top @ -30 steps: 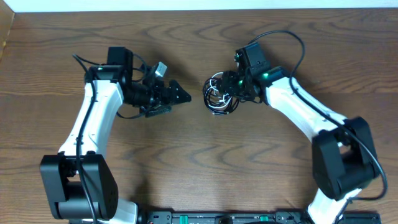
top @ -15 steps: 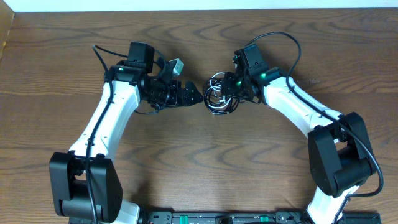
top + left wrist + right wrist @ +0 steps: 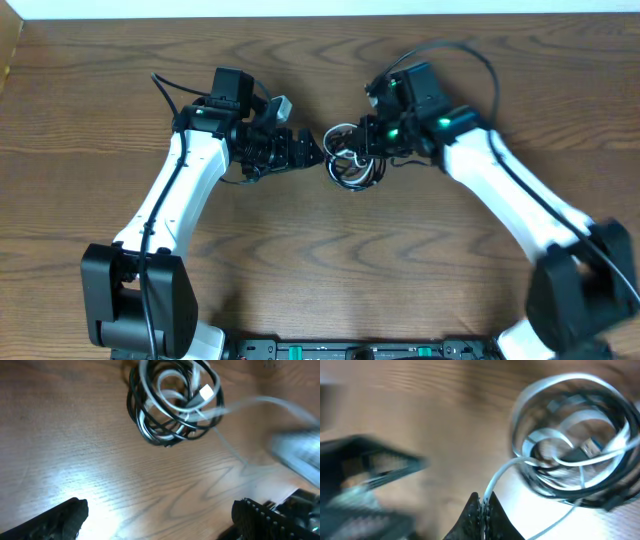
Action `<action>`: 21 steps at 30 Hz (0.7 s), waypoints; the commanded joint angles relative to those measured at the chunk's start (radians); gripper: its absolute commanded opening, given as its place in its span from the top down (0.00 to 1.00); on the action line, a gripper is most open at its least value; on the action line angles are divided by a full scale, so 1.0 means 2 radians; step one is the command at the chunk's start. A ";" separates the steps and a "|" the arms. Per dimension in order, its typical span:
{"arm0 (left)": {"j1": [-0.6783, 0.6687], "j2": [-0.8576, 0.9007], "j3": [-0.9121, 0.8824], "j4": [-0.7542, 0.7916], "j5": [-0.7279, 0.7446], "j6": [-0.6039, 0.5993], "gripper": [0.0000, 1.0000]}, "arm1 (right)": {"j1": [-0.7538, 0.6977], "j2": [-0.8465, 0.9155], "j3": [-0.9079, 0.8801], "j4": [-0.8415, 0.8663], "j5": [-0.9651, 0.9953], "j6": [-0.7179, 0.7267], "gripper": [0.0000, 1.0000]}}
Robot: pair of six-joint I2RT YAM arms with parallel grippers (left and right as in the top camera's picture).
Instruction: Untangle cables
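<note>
The cables (image 3: 347, 160) lie in one tangled coil of black and white cords on the wooden table, between the two arms. In the left wrist view the coil (image 3: 172, 405) sits ahead of my left gripper (image 3: 160, 515), which is wide open with nothing between its fingers (image 3: 62, 519). A white strand (image 3: 240, 407) leads out of the coil to the right. My right gripper (image 3: 482, 504) is shut on that white cable (image 3: 496, 479), just beside the coil (image 3: 575, 455). In the overhead view my left gripper (image 3: 308, 152) is just left of the coil and my right gripper (image 3: 372, 143) at its right edge.
The wooden table (image 3: 320, 270) stretches around the coil. The left arm's thick black wire (image 3: 165, 85) loops behind it, and the right arm's wire (image 3: 470, 55) arches over its wrist. A dark rail (image 3: 360, 350) runs along the near edge.
My right gripper has shut on the white cable and its arm has shifted slightly right. My left arm has swung right, up to the coil, staying open.
</note>
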 commanded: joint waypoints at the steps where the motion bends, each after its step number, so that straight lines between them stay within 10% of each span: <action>1: -0.001 0.002 -0.003 -0.004 0.002 -0.135 0.03 | 0.011 -0.067 0.001 -0.015 -0.042 -0.030 0.99; 21: -0.001 0.002 -0.004 -0.009 -0.025 -0.183 0.03 | 0.008 -0.253 0.001 0.123 -0.060 -0.010 0.99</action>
